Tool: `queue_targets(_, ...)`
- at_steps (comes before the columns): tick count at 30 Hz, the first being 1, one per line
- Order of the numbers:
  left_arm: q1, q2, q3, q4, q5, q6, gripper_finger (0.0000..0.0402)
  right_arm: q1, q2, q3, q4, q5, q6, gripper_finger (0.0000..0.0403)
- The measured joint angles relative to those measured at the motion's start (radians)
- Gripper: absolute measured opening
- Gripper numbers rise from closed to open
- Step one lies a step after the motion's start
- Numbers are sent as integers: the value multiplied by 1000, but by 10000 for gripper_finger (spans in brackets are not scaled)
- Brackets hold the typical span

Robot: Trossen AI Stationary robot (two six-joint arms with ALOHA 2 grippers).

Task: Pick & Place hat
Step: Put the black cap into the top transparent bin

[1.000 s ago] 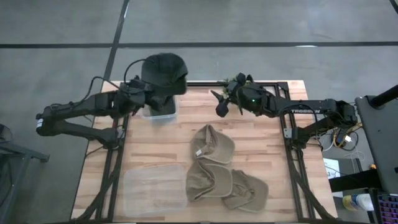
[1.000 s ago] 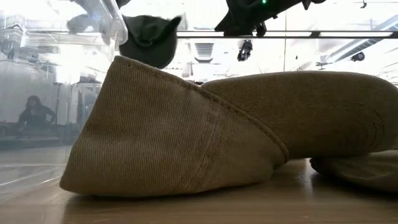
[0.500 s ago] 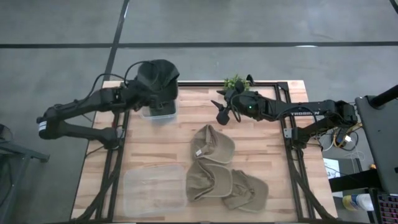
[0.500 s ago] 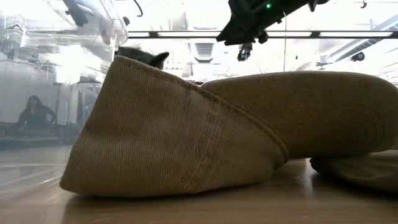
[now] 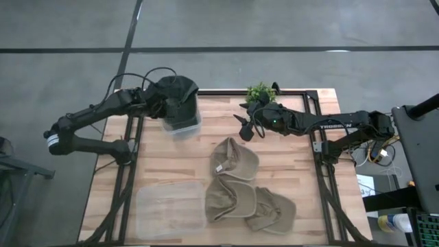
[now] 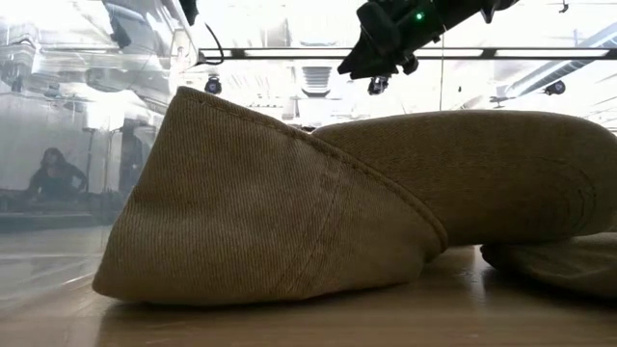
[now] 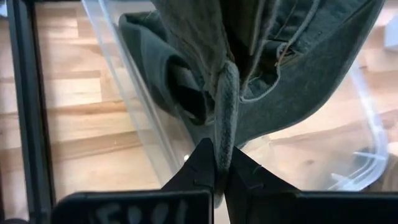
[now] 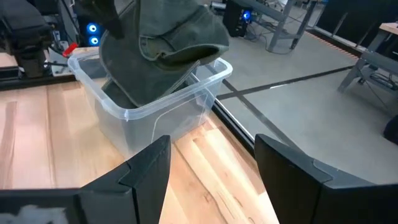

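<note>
Table (image 5: 164, 165): dark hat (image 5: 177, 96) half hidden inside bin (image 5: 184, 127).

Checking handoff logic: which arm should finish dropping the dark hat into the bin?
Left. Its hand is shut on the dark hat over the clear bin; the right hand is open and apart.

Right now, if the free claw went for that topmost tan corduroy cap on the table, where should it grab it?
Probably the upturned edge of the tan corduroy cap, coming straight down from above: it lies opening-up, so the rim forms a thin fold the open right claw could pinch. The crown is broad and floppy, likelier to slip.
</note>
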Motion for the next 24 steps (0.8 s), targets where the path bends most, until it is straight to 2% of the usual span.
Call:
queue_targets(10, 0, 6, 0, -22, 21, -53, 27, -1, 0, -1, 1, 0, 1, 226)
queue_targets(20, 0, 5, 12, -13, 19, 1, 104, -1, 0, -1, 1, 0, 2, 229)
queue_targets(24, -3, 4, 59, -10, 19, 9, 118, -1, 0, -3, -1, 0, 2, 231)
